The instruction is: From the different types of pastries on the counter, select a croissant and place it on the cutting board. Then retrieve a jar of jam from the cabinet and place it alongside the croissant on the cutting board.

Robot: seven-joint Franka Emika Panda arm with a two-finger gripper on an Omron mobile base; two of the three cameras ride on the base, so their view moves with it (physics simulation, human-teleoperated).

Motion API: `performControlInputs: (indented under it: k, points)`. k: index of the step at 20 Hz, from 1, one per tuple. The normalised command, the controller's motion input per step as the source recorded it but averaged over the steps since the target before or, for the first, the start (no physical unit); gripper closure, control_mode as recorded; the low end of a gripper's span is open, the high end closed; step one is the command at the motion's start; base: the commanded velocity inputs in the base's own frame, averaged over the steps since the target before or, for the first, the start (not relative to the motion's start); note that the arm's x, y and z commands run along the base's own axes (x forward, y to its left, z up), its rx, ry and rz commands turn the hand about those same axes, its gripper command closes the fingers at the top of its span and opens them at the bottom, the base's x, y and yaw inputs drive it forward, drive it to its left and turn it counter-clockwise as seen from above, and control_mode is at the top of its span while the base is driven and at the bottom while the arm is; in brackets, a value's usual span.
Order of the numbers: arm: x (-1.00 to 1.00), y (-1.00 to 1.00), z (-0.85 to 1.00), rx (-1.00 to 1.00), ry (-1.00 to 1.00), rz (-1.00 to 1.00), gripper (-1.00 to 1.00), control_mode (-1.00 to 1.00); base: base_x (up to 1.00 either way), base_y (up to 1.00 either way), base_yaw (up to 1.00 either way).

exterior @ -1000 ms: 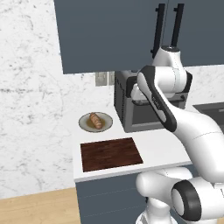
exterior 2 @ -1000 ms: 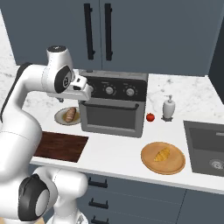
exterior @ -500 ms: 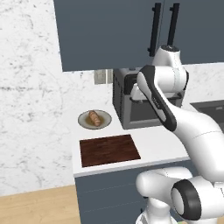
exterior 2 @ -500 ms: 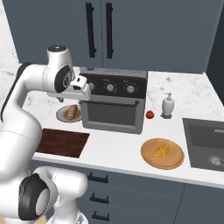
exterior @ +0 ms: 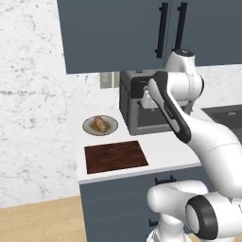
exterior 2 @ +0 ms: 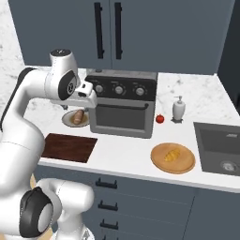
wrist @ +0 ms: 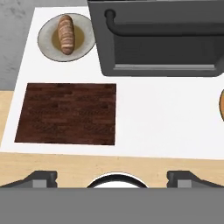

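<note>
The croissant (exterior 2: pixel 173 154) lies on a round light-wood plate (exterior 2: pixel 185 163) on the white counter (exterior 2: pixel 131 157), right of the oven. The other pastry, a brown glazed roll (wrist: pixel 66 34), rests on a grey plate (wrist: pixel 84 41) at the back left. In front of that plate the dark-brown cutting board (wrist: pixel 68 113) lies bare. A small red fruit lies on the counter beside the oven. My gripper (wrist: pixel 112 177) hangs open and holds nothing, high above the counter's front edge, right of the board and in front of the oven (exterior 2: pixel 88 101).
A black toaster oven (exterior 2: pixel 123 110) fills the back middle of the counter. A soap dispenser (exterior 2: pixel 178 108) and a sink (exterior 2: pixel 220 149) lie to the right. The slate-blue cabinet doors (exterior 2: pixel 108 33) above are shut. The counter ends just left of the board (exterior: pixel 79 165).
The whole scene has slid slightly up in both base views, so the base has moved. The arm keeps its pose and the gripper stays open.
</note>
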Motion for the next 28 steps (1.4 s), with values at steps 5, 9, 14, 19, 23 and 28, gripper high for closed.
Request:
performControlInputs:
  k: [5,9,14,19,23,28]
  points:
    - [0.00,0.00,0.00,0.00,0.00,0.00,-1.00,1.00,-0.51,-0.22,-0.02]
    - [0.00,0.00,0.00,0.00,0.00,0.00,-1.00,1.00,-0.69,-0.37,-0.02]
    - [0.00,0.00,0.00,0.00,0.00,0.00,-1.00,1.00,-0.44,-0.37,-0.03]
    - [0.00,0.00,0.00,0.00,0.00,0.00,-1.00,1.00,-0.26,-0.24,-0.01]
    - [0.00,0.00,0.00,0.00,0.00,0.00,-1.00,1.00,-0.11,-0.30,0.00]
    - [0.00,0.00,0.00,0.00,0.00,0.00,-1.00,1.00,-0.05,-0.46,-0.01]
